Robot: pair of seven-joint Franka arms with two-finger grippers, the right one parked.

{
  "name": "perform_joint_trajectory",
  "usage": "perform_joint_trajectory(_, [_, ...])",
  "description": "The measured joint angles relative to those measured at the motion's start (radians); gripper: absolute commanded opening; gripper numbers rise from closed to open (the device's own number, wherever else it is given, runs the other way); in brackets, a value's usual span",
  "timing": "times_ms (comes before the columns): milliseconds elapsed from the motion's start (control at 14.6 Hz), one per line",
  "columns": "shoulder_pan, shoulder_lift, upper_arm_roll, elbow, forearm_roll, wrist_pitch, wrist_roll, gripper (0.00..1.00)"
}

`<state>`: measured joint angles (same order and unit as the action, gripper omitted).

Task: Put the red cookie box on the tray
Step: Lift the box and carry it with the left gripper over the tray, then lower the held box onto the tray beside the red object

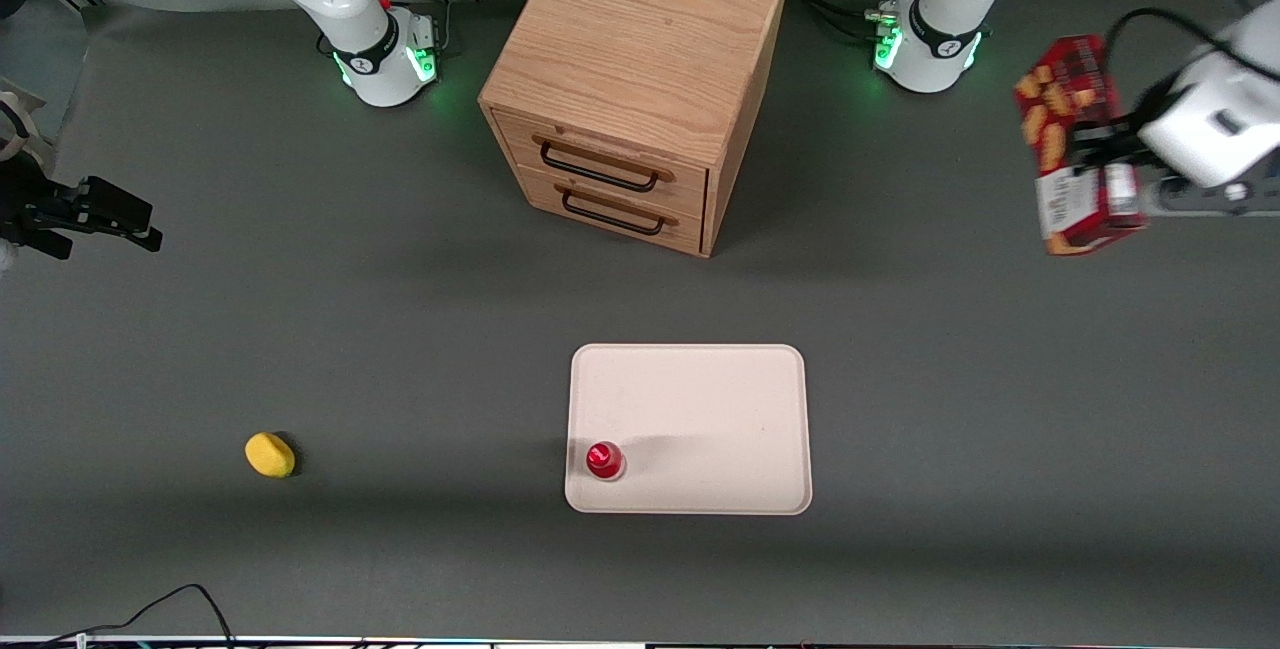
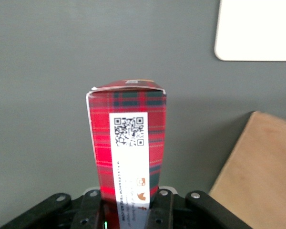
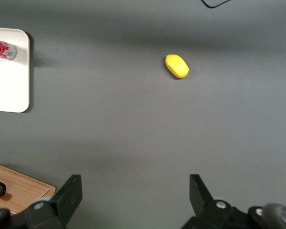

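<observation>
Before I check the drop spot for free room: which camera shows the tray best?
The front view: the whole tray shows, with a red-capped bottle on it. Both wrist views catch only a corner. The end effector, holding the cookie box, is toward the working arm's end.

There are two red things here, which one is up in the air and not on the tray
The red cookie box, long and slim, is held off the table in the gripper toward the working arm's end. The small red-capped item stands on the tray.
</observation>
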<state>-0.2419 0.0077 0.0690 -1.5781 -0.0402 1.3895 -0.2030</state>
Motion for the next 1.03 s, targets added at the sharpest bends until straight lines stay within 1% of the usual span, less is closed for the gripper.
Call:
perform_joint_trajectory(137, [-0.005,0.096,-0.112,0.082,-0.046,0.015,-0.187,0.0])
perform_joint_trajectory(206, [-0.008,0.16,-0.164,0.134,-0.057,0.041,-0.278,0.0])
perform_joint_trajectory(412, [-0.017,0.368,-0.286,0.273,-0.06,0.21,-0.508,0.0])
perform_joint_trajectory(618, [-0.058,0.533,-0.315,0.319,-0.037,0.42,-0.624,0.0])
perform_joint_trajectory(824, [-0.071,0.642,-0.315,0.329,0.018,0.551,-0.648,0.0])
perform_joint_trajectory(893, [-0.07,0.668,-0.313,0.327,0.041,0.59,-0.648,0.0])
perform_joint_trajectory(1031, [-0.067,0.715,-0.311,0.303,0.118,0.695,-0.648,0.0])
